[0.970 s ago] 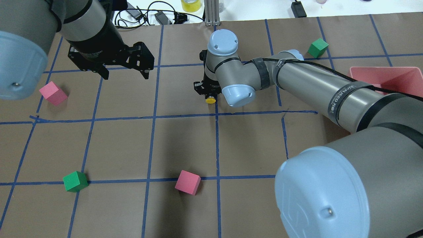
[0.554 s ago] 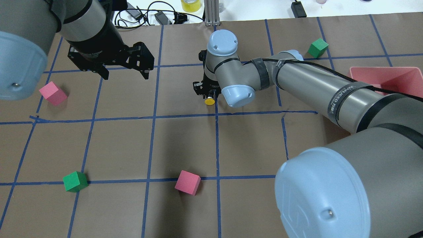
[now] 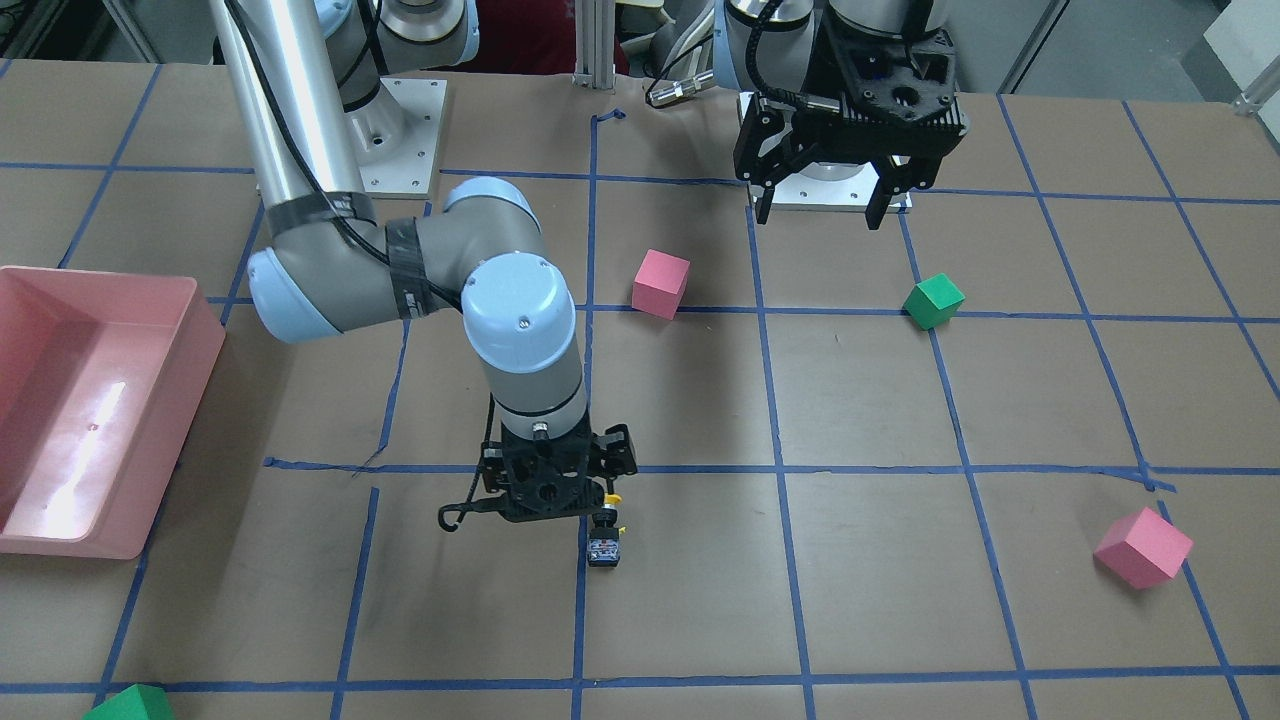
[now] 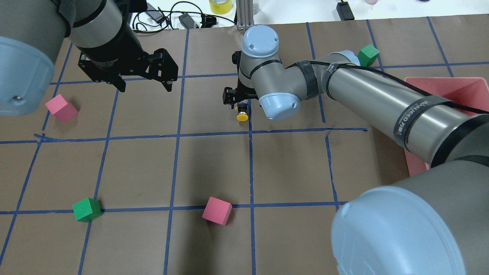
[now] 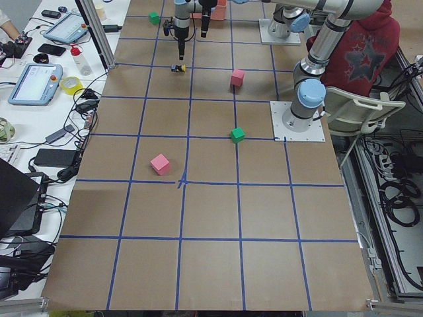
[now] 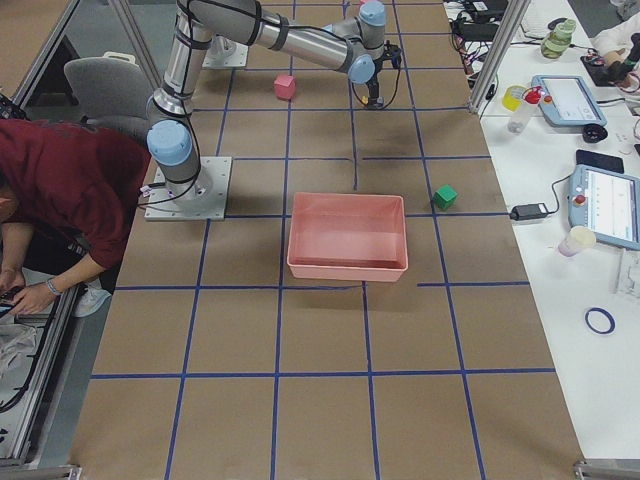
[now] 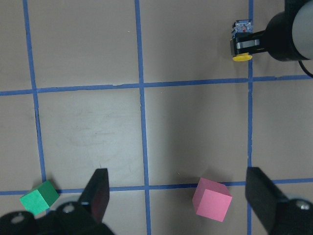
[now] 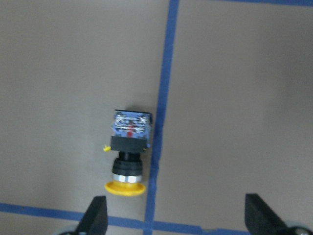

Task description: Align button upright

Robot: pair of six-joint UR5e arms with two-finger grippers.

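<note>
The button [image 8: 128, 152] lies on its side on the brown paper beside a blue tape line, yellow cap toward the robot and blocky base away. It also shows in the overhead view [image 4: 241, 115] and the front view [image 3: 604, 542]. My right gripper [image 8: 178, 218] hovers just above it, open and empty, with its fingers [image 8: 95, 218] apart and clear of the button; it shows in the overhead view [image 4: 237, 100] too. My left gripper [image 4: 143, 84] hangs open and empty well to the left, high above the table.
Pink cubes [image 4: 61, 107] [image 4: 217, 211] and green cubes [image 4: 87, 209] [image 4: 368, 54] are scattered on the table. A pink bin [image 4: 450, 89] stands at the right under my right arm. Cables and tape lie past the far edge.
My right gripper has drawn up and back from the button, so the black neck now shows. The button rests on the table. The left arm has not moved.
</note>
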